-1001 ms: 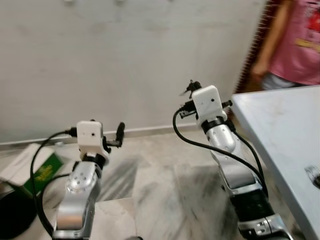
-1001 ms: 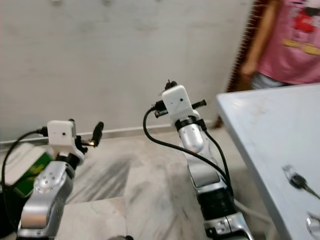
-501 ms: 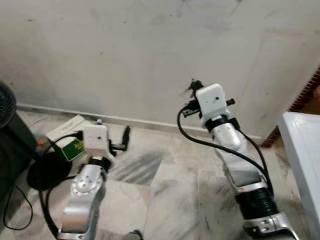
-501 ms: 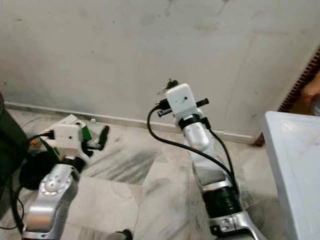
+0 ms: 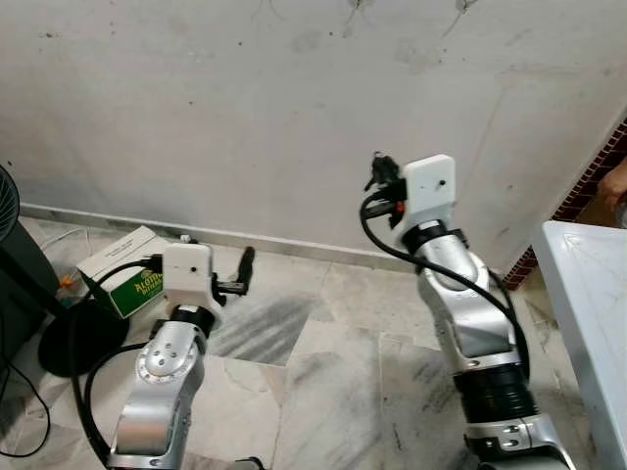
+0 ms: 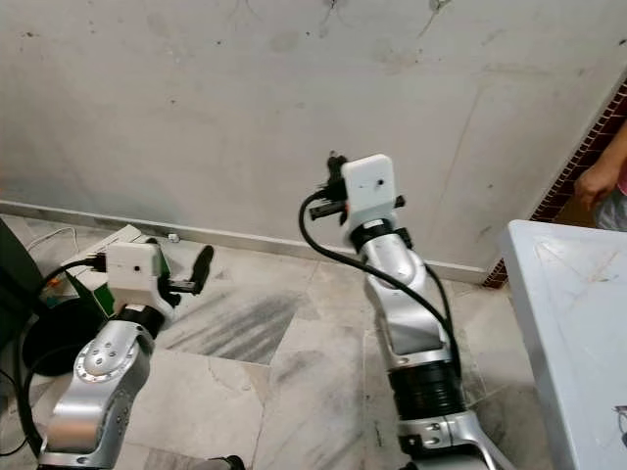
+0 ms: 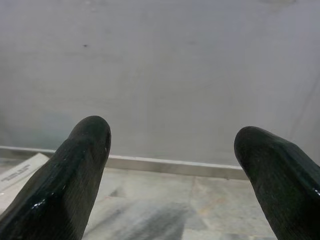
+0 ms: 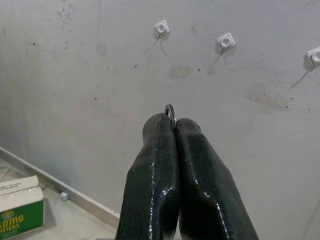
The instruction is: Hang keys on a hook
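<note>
Robot arms up in front of a grey wall (image 5: 196, 117).
The right gripper (image 8: 173, 125) is raised, squeezed tight on the keys (image 8: 170, 111), below three white hooks (image 8: 226, 41). The left gripper (image 7: 172, 145) is lower, fingers wide apart, holding nothing.

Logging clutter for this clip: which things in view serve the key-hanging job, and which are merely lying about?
Part of the job:
- key ring, pinched in the shut right gripper
- wall hooks, white, high on the wall
- left gripper, open and holding nothing

Lying about:
- green and white box on the floor by the wall
- black fan base
- white table
- person's hand at the edge
</note>
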Motion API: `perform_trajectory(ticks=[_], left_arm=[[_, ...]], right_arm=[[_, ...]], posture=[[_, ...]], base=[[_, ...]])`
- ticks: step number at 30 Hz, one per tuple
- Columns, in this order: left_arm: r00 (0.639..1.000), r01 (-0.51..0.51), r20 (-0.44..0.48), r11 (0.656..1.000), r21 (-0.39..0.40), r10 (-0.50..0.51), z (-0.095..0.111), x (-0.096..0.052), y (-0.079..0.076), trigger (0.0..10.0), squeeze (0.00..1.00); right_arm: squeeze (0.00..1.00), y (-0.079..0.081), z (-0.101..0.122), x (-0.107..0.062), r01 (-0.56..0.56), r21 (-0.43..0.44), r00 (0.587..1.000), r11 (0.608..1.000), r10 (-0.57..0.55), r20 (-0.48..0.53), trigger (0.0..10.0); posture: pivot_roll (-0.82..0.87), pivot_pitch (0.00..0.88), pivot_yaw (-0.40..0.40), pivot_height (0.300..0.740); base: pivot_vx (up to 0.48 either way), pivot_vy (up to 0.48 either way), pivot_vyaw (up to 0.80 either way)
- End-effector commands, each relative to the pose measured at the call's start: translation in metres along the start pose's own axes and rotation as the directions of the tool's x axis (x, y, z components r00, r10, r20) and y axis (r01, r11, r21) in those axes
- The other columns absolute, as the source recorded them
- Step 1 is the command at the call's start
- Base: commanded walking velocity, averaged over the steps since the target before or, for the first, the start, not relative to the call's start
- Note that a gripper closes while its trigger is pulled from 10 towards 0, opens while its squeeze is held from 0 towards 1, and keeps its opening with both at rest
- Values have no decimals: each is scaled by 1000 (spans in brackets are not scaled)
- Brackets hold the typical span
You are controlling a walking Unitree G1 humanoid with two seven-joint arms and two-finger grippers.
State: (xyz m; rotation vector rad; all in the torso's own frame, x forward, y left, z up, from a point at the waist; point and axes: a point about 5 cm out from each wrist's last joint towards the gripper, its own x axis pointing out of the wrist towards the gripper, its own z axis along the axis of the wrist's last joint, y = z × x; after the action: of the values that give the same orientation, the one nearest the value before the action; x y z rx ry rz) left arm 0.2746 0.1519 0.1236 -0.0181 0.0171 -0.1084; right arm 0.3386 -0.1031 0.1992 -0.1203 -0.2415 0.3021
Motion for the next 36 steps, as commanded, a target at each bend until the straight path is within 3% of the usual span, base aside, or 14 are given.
perform_trajectory(ticks=[1, 14, 36], left_arm=[[1000, 24, -3, 1000, -19, -24, -1, -1, 0, 10000, 0], [998, 68, 13, 994, -81, -67, 2, -2, 0, 10000, 0], [994, 111, 16, 989, -100, -110, 2, -3, -4, 10000, 0]], right_arm=[[0, -4, 3, 1, 3, -9, 1000, 1000, -3, 9, 10000], [0, -8, -2, -7, 30, -20, 999, 999, -30, -12, 10000], [0, -11, -5, -12, 54, -31, 998, 998, -55, -24, 10000]], posture=[[66, 61, -26, 740], [62, 68, -19, 740], [58, 72, -11, 740]], base=[[0, 0, 0], [0, 0, 0], [342, 0, -39]])
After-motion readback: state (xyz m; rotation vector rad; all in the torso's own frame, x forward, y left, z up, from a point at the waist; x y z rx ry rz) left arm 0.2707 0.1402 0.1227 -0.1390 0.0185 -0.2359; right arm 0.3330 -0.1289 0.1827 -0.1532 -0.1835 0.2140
